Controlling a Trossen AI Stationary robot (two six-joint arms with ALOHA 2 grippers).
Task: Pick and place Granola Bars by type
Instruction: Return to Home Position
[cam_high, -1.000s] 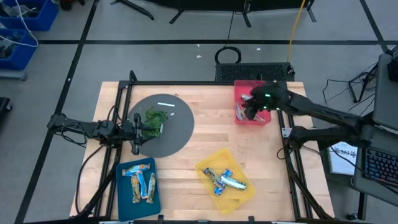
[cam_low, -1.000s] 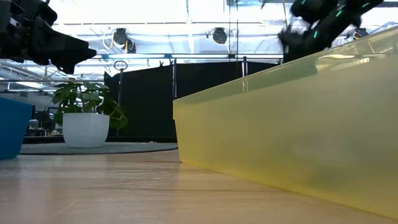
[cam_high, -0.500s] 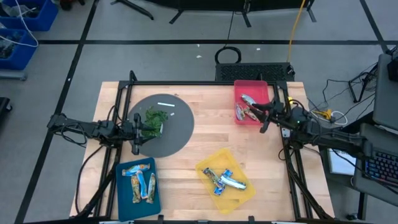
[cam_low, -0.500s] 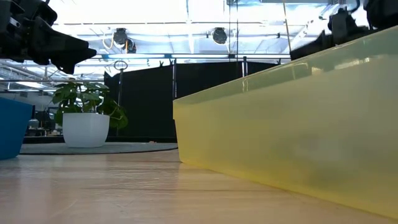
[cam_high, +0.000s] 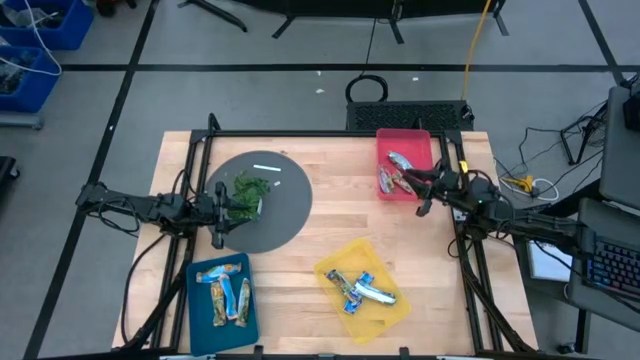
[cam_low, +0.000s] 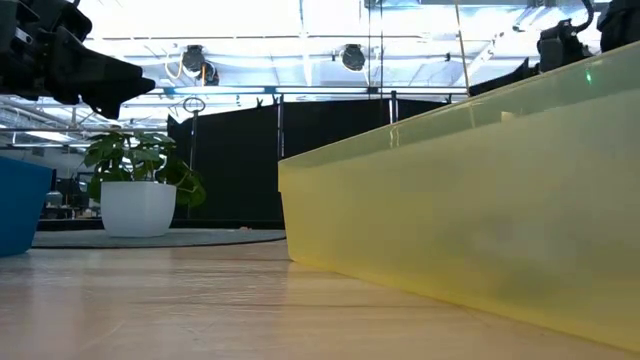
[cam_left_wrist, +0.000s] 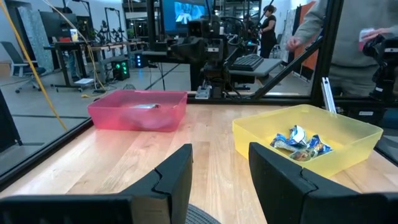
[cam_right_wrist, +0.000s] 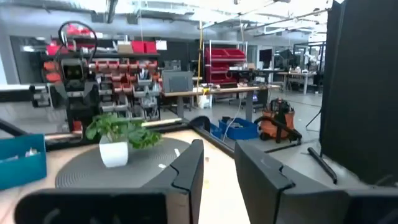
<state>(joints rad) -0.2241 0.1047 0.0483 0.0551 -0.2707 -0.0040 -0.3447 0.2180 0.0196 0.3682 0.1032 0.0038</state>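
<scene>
Both the left tool (cam_high: 221, 212) and the right tool (cam_high: 428, 190) are hanging partly open and empty, the right apparently homing, needing only a clear retreat from the pink bin (cam_high: 420, 145).

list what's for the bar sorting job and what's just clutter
Job: pink plastic bin, yellow plastic bin, blue plastic bin, each holding shiny wrapped granola bars; left gripper at the round grey mat's edge; right gripper beside the pink bin.
Lying about: green leafy clump, small white stick, on that mat.
</scene>
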